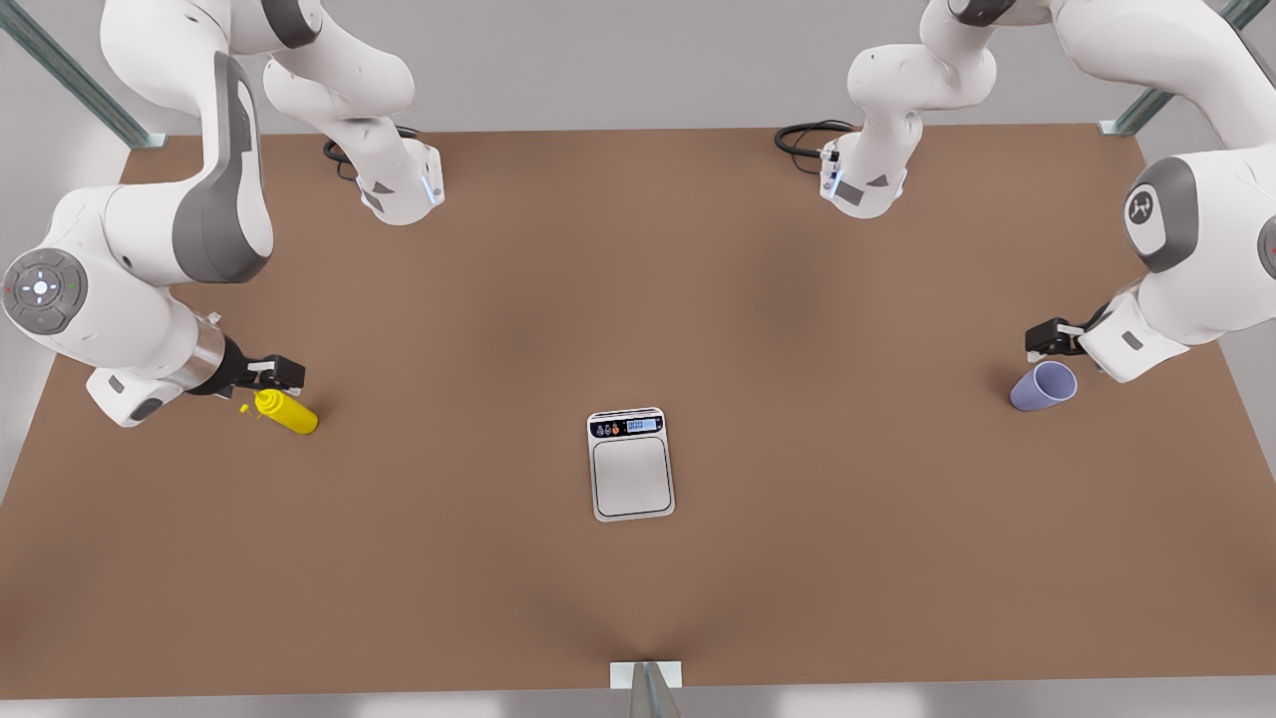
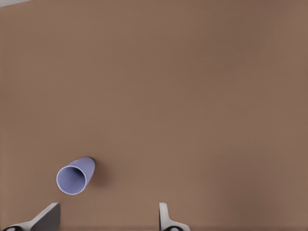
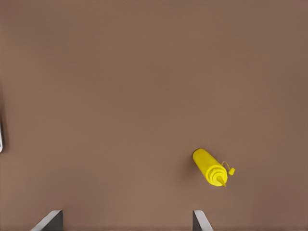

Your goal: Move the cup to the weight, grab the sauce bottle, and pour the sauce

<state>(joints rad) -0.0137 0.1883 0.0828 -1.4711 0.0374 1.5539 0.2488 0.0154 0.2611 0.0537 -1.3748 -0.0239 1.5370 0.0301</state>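
The lavender-blue cup (image 1: 1044,387) stands on the brown table at the front view's right, its dark opening showing. My left gripper (image 1: 1047,344) hovers just behind it, apart from it. In the left wrist view the cup (image 2: 73,176) lies off to one side of the open left gripper (image 2: 109,208). At the front view's left, the yellow sauce bottle (image 1: 289,412) rests on the table. My right gripper (image 1: 274,374) hangs close above it, open (image 3: 127,213), with the bottle (image 3: 210,167) outside its fingers. The weight (image 1: 630,464), a steel scale, lies at the table's middle with nothing on it.
Both arm bases (image 1: 399,189) (image 1: 862,184) stand at the table's far edge with black cables beside them. A metal post bracket (image 1: 646,676) sits at the near edge. The scale's rim (image 3: 1,137) shows at the border of the right wrist view.
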